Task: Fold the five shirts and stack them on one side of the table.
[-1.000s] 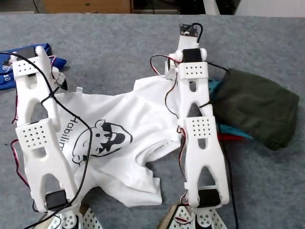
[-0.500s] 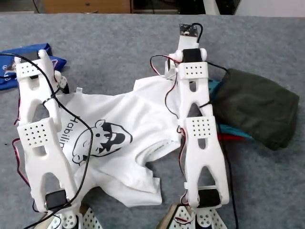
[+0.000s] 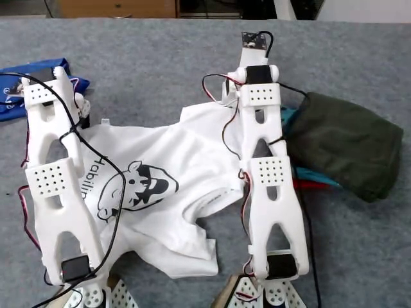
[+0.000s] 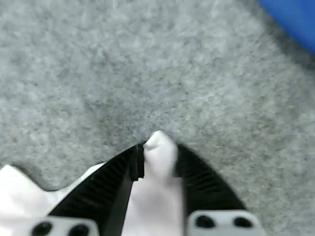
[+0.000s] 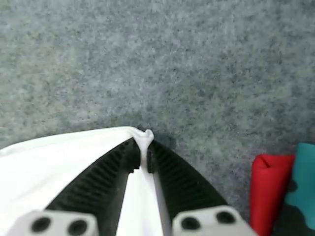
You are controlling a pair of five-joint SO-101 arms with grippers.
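One shirt (image 3: 186, 151) pinched: left claw (image 4: 157, 150), right claw (image 5: 142, 145).

There were two arms, the left arm (image 3: 61, 192) and the right arm (image 3: 270, 173). Each had one claw, so that made two: the left claw (image 4: 157, 147) and the right claw (image 5: 142, 142).

There were five shirts. One white shirt (image 3: 160, 186) was pinched in both claws. One blue shirt (image 3: 8, 106) lay just beside the left claw. Three more sat in one pile near the right claw: one dark green shirt (image 3: 347, 144) on top, with one teal shirt (image 5: 305, 182) and one red shirt (image 5: 268, 189) under it.

There was one grey table (image 3: 160, 64).
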